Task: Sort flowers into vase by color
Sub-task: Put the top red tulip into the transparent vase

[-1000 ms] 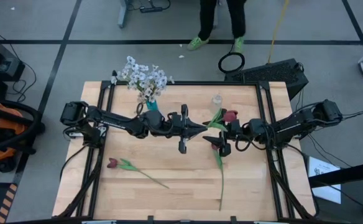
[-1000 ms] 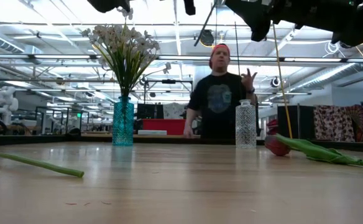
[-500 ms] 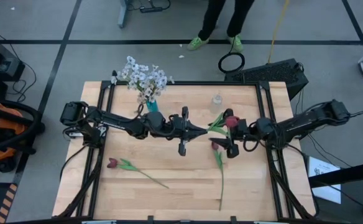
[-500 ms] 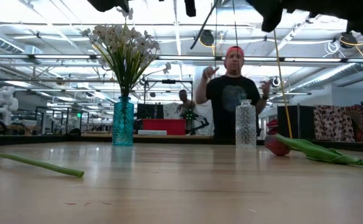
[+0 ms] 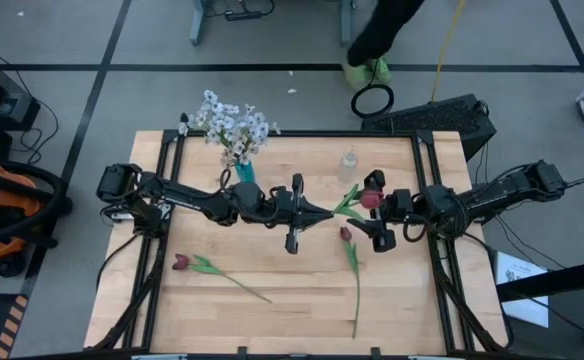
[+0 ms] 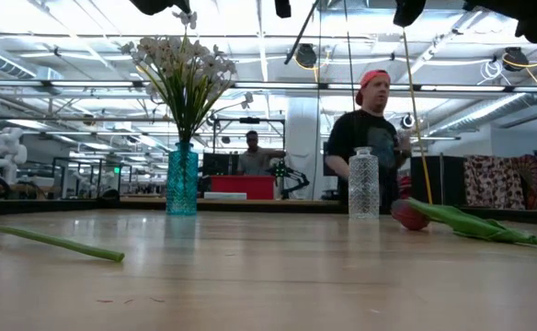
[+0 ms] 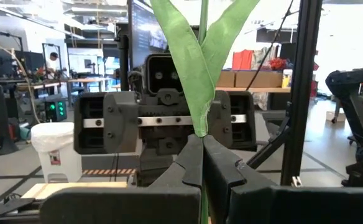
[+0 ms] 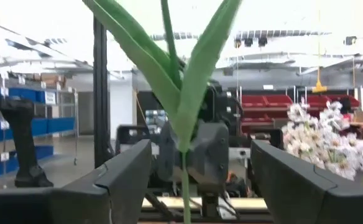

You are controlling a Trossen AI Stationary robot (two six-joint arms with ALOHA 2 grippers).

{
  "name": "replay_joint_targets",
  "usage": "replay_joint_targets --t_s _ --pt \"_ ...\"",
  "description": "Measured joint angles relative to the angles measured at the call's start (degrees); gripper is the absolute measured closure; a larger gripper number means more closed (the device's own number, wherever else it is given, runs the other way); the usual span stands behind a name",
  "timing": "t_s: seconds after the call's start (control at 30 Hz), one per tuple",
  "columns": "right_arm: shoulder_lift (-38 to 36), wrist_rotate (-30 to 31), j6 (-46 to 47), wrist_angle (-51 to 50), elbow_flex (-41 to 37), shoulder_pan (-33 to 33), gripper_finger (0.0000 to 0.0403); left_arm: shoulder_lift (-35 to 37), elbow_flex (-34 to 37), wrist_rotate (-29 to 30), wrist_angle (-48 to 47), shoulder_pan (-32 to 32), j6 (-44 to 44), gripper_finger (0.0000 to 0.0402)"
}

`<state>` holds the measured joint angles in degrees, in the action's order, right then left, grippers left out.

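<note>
Clamped tight on a green tulip stem (image 7: 201, 74), the left tool (image 7: 202, 163) is held above the middle of the tabletop (image 5: 272, 320), its fingertips pressed together just below two long leaves. Facing it, the right tool (image 8: 188, 180) is held with its fingers spread wide, the same stem passing between them untouched; its dark red bud (image 5: 372, 197) is seen near the right tool in the high view. Two more red tulips are laid flat on the wood, one near the front left (image 5: 182, 262) and one just in front of the right tool (image 5: 347, 236). White blossoms (image 5: 230, 126) are stood in a blue vase (image 6: 182, 179) at the back left, and a clear glass vase (image 6: 363, 184) is stood at the back right.
</note>
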<state>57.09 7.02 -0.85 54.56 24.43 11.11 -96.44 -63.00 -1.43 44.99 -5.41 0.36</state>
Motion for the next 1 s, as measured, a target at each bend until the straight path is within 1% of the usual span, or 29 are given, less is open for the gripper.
replay_joint_targets --t_s 0.2,0.47,0.8,1.0 --pt "1.46 -0.08 -0.11 4.27 0.00 0.00 0.0137 -2.24 0.00 -0.09 6.23 0.02 0.16 0.0400" --pt "3.81 0.05 -0.06 5.34 0.00 -0.02 0.0137 -5.68 -0.01 -0.26 11.61 0.54 1.49 0.0400" --pt "4.90 0.11 -0.21 8.02 0.09 -0.13 0.0137 -8.39 -0.11 0.00 14.97 1.01 1.49 0.0400" --pt "5.32 0.35 -0.08 7.78 0.13 -0.20 0.0137 -9.09 -0.11 0.20 15.07 1.37 1.49 0.0400"
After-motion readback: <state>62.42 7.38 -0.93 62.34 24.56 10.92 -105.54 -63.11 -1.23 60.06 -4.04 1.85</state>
